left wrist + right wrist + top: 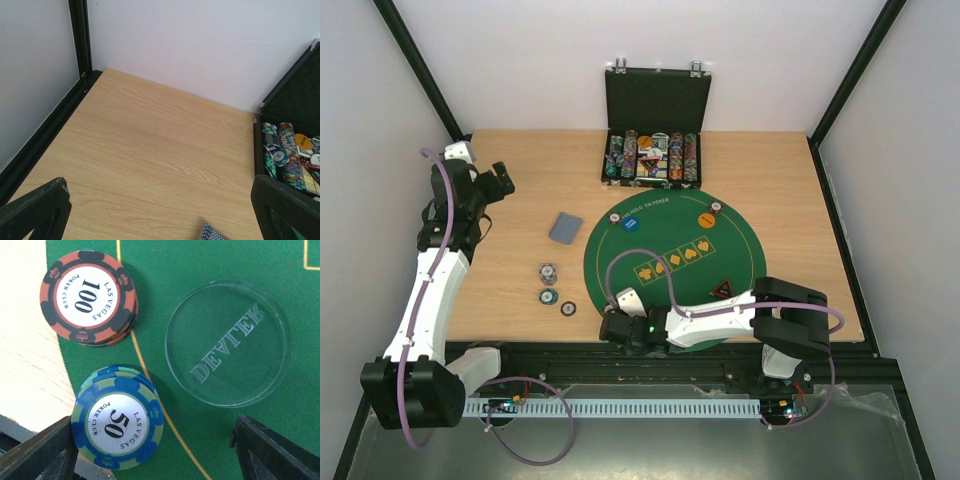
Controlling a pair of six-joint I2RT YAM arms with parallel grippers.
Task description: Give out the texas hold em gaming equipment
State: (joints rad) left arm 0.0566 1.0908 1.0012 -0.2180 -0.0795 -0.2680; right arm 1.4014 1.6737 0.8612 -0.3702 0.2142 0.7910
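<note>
Far left of the bench (pixel 550 165), over bare wood: left jaws, open as wide as can be, nothing in them. Off to their right in the left wrist view, the open case (pixel 286 150) with its chip rows, against the back wall. At the bottom edge, just a corner of the cards (pixel 212 233).

From above, cards in one grey-blue deck on bare wood, between the left arm (pixel 435 275) and the round green mat (pixel 670 205). Nearer, left of the mat and apart from it, three small chip piles (pixel 550 296) in a loose line. On the mat: an orange button (pixel 705 219) at far right with a small pale button (pixel 716 208) just beyond it, a second pale button (pixel 613 217) at far left, and the black-and-red triangle (pixel 723 289) near the front right.

Across the mat's near edge, the right arm (pixel 720 322), folded leftward, hiding that stretch of felt. Right jaws low over the mat's near-left rim, wide apart, gripping nothing. Just ahead of the fingers (pixel 272 452):
- a blue 50 stack (pixel 117 422), right beside the finger on the wood side, contact unclear
- beyond it, a red-and-black 100 stack (pixel 89 297) lying across the mat edge, close but apart
- to their right, a clear DEALER disc (pixel 228 342) flat on the felt, near both stacks, touching neither
</note>
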